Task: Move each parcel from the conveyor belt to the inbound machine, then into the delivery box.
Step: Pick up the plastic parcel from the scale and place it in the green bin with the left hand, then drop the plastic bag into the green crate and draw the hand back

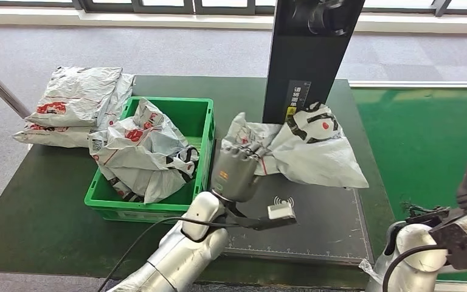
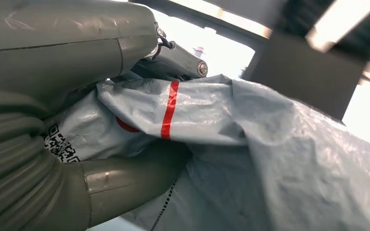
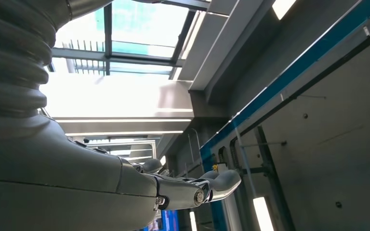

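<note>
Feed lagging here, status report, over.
Left hand grips parcel above scanner pad. Right hand holds nothing, fingers apart. Green crate beside, already holding parcels.

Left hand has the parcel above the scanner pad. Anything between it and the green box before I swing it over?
Nothing stands in the gap. The left hand grips the parcel right beside the green box. Only the box's near wall must be cleared, and the parcels inside are already heaped above the rim.
</note>
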